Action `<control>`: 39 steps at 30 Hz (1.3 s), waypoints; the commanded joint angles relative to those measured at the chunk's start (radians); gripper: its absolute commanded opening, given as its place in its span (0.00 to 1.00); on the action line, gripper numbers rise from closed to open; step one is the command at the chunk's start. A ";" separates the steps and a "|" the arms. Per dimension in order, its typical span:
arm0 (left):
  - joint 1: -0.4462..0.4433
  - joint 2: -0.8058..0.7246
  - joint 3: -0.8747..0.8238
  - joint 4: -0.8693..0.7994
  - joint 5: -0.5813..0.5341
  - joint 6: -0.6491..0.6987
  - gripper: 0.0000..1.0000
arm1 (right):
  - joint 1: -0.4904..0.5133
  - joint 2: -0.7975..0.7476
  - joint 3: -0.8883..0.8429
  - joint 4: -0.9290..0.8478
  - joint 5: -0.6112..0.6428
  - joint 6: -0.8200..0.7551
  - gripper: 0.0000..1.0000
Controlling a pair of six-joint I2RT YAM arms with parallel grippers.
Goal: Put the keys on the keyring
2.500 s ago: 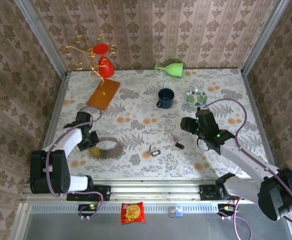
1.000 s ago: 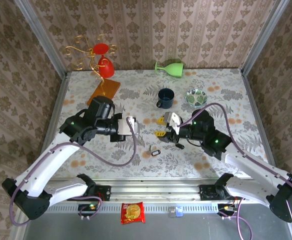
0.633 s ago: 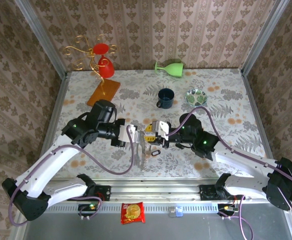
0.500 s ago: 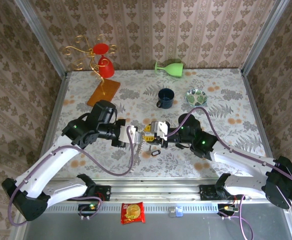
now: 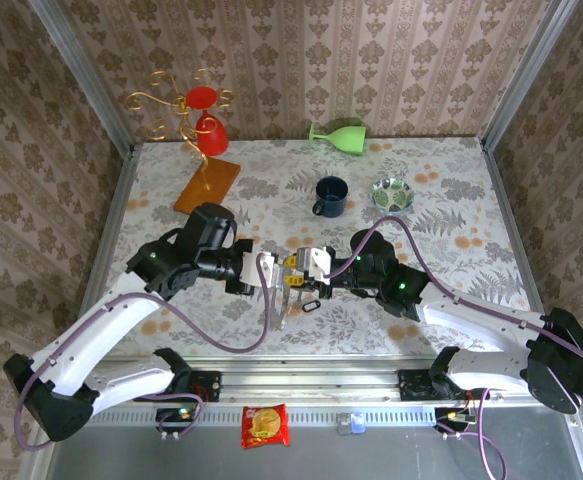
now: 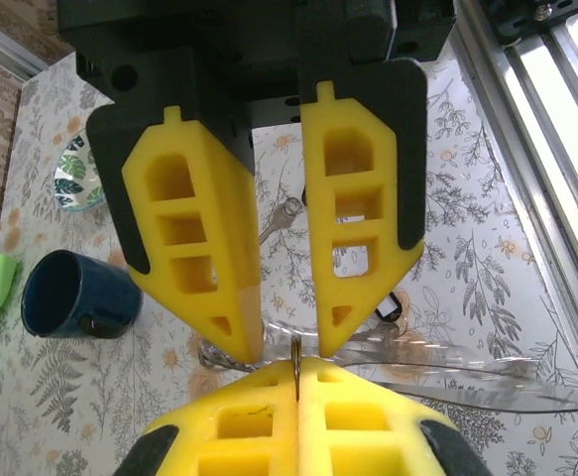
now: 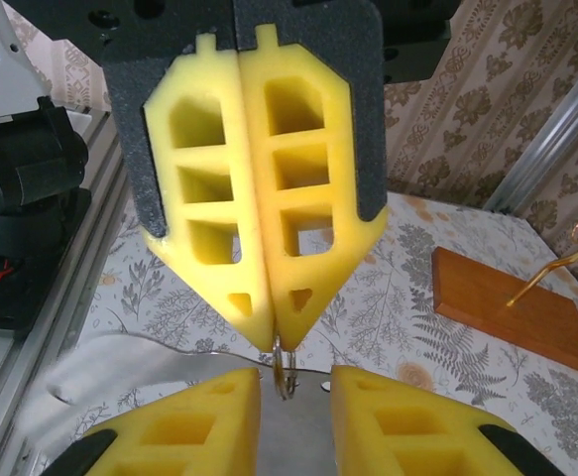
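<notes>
Your left gripper [image 6: 295, 369] jaws clamp the keyring [image 6: 487, 375], which hangs toward 6 o'clock. The right gripper [image 7: 290, 385] jaws straddle it, part-open. Close the right squarely on the wire before loosening the left.

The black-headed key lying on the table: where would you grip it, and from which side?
The key lies flat on the table, so probably pinch its black head from straight above, closing across it; the thin blade offers less to hold.
</notes>
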 commanded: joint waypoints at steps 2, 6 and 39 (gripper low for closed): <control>-0.011 -0.012 -0.010 0.050 0.001 -0.035 0.00 | 0.013 0.004 -0.006 0.025 0.019 -0.022 0.24; -0.017 -0.011 -0.014 0.064 0.006 -0.045 0.00 | 0.019 0.019 0.000 0.044 0.021 -0.017 0.22; 0.290 -0.273 -0.517 0.832 0.497 -0.583 0.31 | -0.077 0.071 -0.087 0.443 -0.197 0.225 0.00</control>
